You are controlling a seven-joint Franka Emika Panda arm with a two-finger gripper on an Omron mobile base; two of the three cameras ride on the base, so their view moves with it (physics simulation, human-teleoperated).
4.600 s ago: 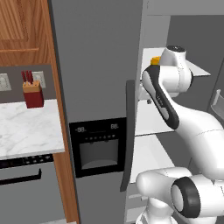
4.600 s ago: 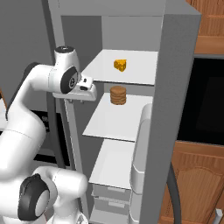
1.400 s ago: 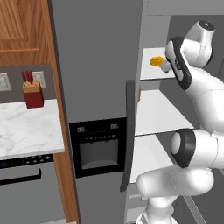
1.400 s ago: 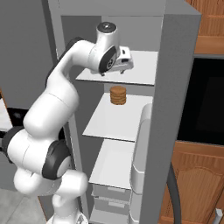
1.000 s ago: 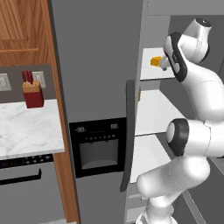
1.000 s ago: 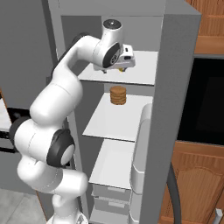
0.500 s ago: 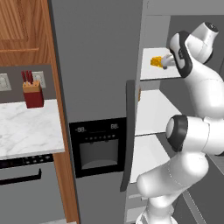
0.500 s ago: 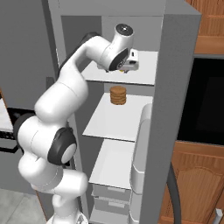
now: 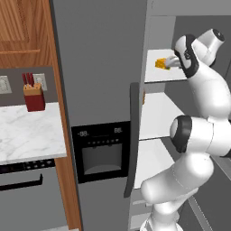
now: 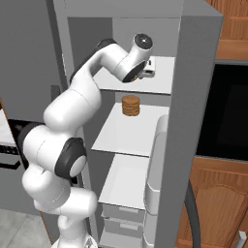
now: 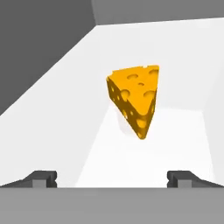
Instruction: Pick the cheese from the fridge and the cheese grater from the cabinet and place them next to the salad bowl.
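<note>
**Reaching for the cheese, nothing collected yet**

The tall grey fridge point(image 9: 99, 90) stands open, and I am reaching onto its white upper shelf point(image 10: 160, 82). A brown round stack point(image 10: 130, 105) sits one shelf below. The small yellow-orange cheese wedge point(image 11: 134, 97) rests on that upper shelf at twelve o'clock from my fingers point(image 11: 113, 178), which are spread wide and empty, short of touching it. By my judgement I'm at the first pick; grater and placing remain.

the arm point(image 10: 121, 65) hides the cheese in the right base view.
</note>
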